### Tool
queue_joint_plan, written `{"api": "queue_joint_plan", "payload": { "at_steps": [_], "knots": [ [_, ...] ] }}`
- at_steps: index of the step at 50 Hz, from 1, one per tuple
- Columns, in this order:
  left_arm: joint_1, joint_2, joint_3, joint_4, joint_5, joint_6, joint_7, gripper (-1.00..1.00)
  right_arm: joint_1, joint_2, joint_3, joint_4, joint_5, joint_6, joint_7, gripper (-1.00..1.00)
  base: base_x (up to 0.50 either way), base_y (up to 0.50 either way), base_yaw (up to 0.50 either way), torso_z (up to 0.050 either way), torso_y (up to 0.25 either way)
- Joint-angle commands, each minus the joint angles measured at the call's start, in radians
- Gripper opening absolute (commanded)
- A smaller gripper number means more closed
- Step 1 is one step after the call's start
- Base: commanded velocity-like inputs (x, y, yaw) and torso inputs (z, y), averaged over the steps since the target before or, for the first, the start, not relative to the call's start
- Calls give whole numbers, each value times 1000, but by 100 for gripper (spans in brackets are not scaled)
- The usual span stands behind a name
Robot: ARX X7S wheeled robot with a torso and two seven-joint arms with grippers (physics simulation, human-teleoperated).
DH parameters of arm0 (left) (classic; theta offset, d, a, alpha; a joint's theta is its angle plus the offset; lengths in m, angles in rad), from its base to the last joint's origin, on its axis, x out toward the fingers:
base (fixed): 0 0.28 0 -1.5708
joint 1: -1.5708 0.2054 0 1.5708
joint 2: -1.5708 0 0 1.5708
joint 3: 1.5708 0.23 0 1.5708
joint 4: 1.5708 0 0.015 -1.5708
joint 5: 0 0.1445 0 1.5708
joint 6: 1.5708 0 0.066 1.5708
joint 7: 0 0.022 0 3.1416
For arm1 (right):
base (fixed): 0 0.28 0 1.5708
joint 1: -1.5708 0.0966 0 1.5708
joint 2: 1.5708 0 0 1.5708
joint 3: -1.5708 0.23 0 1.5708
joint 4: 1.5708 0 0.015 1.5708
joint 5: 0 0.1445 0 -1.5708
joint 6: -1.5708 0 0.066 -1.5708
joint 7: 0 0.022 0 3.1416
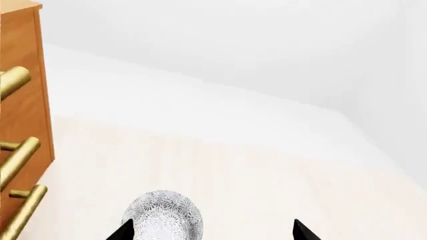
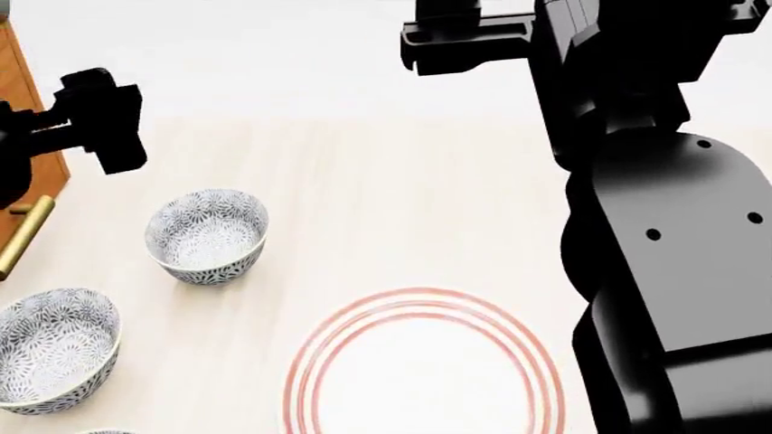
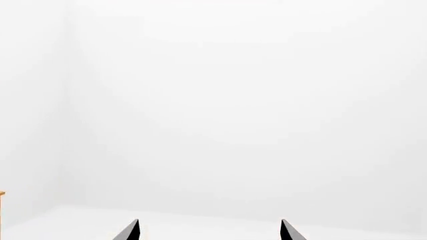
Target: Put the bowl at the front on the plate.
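Note:
Three alike grey-blue patterned bowls stand in a row at the left of the head view. The bowl (image 2: 208,235) farthest from me is upright and empty; the left wrist view shows it as the bowl (image 1: 163,216) just by one fingertip. My left gripper (image 1: 213,232) is open and holds nothing; in the head view the left gripper (image 2: 103,117) hangs raised beyond and left of that bowl. The plate (image 2: 422,366), white with red rings, lies empty at the near middle. My right gripper (image 3: 210,231) is open, raised, and faces only a white wall.
A second bowl (image 2: 54,348) sits nearer, and a third bowl (image 2: 108,431) shows as a sliver at the bottom edge. A wooden cabinet (image 1: 23,100) with brass handles (image 1: 20,157) stands at the far left. My right arm (image 2: 652,226) fills the right side.

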Motion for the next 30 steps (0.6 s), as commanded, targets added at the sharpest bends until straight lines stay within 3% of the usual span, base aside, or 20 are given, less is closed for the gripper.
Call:
{"api": "queue_joint_plan", "payload": {
  "at_steps": [1,6,8,30],
  "knots": [
    [83,-27,-80,-113,-518,-56,-495,100,-30,17,-10,26,-11,-57,-6,100,0,0,0,0,0],
    [156,-27,-61,-125,-608,-57,-561,100,-29,18,-10,39,-11,-68,-5,100,0,0,0,0,0],
    [188,-31,-47,-103,-577,-33,-527,100,-30,19,-13,44,-13,-75,-6,100,0,0,0,0,0],
    [459,-49,-11,-83,-692,-3,-641,100,-63,38,-28,43,-9,-106,-9,100,0,0,0,0,0]
  ]
}}
